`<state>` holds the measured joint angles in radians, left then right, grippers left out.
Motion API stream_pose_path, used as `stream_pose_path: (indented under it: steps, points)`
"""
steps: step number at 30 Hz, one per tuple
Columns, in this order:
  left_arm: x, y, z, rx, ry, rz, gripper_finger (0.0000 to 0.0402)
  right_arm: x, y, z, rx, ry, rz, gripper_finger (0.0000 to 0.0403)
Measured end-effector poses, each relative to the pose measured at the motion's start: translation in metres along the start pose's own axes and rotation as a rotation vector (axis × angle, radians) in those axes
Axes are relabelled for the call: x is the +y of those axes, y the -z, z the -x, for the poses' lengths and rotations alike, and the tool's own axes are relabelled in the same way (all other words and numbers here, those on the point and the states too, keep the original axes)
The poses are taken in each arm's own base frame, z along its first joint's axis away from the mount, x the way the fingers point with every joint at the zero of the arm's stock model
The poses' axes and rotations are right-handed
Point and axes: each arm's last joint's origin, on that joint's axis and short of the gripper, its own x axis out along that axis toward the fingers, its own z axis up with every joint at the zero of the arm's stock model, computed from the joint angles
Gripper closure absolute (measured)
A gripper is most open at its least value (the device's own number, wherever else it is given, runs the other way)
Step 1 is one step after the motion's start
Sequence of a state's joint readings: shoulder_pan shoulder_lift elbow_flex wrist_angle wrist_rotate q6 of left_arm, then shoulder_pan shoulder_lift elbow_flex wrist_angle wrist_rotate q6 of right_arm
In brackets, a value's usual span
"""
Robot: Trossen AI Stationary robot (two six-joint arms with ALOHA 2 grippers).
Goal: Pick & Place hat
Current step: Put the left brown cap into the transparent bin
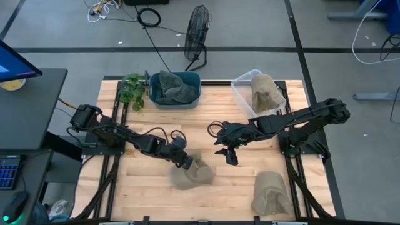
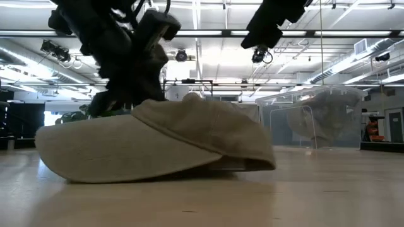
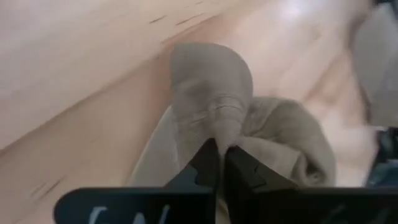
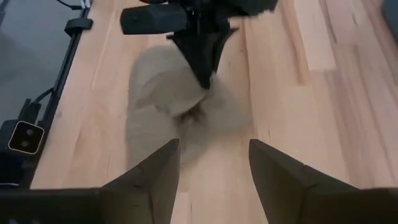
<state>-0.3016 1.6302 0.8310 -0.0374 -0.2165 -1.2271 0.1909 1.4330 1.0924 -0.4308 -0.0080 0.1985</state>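
Note:
A tan cap (image 1: 194, 174) lies on the wooden table near its middle; in the low view the cap (image 2: 158, 142) rests with its brim and underside on the table. My left gripper (image 1: 185, 161) is shut on it, as the left wrist view (image 3: 221, 163) shows. My right gripper (image 1: 229, 154) hovers open just right of the cap, apart from it. In the right wrist view its fingers (image 4: 214, 171) stand wide, facing the cap (image 4: 165, 102) and the left gripper (image 4: 202, 59). My left gripper pinches a raised fold of the cap's crown (image 3: 219, 121) between its two fingertips. The fingers come slanting down from the table's left side. The cap still sits on the table, its cloth puckered up toward the fingers.
A second tan cap (image 1: 272, 192) lies near the table's right near corner. A blue bin (image 1: 175, 89) with grey caps and a clear bin (image 1: 257, 92) holding a tan cap stand at the far edge. A green plant (image 1: 132, 90) sits beside the blue bin.

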Motion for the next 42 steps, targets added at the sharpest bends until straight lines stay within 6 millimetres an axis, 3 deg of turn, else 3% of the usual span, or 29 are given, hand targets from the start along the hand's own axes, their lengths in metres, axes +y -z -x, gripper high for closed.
stream_pose_path:
  steps: [5,14,19,26,31,38,42]
  points:
    - [-0.021,-0.010,0.003,-0.058,0.135,-0.081,0.0396,0.002,-0.006,0.000,-0.064,-0.022,0.052,0.0206]
    - [-0.072,-0.058,0.024,-0.193,0.271,-0.335,0.0397,0.003,-0.013,0.001,-0.127,-0.050,0.091,0.0206]
    - [-0.080,-0.079,0.031,-0.210,0.258,-0.384,0.0398,0.003,-0.012,0.001,-0.124,-0.049,0.132,0.0206]
    - [-0.093,-0.091,0.040,-0.218,0.334,-0.447,0.0398,-0.001,-0.005,0.001,-0.049,0.034,0.133,0.0213]
    - [-0.093,-0.089,0.039,-0.208,0.325,-0.452,0.0397,-0.003,-0.001,0.001,-0.010,0.064,0.136,0.0260]
    - [-0.086,-0.092,0.037,-0.183,0.273,-0.440,0.0352,-0.005,0.002,0.000,0.023,0.072,0.150,0.0379]
    - [-0.083,-0.097,0.037,-0.189,0.262,-0.433,0.0312,-0.006,0.005,0.000,0.052,0.104,0.117,0.0380]
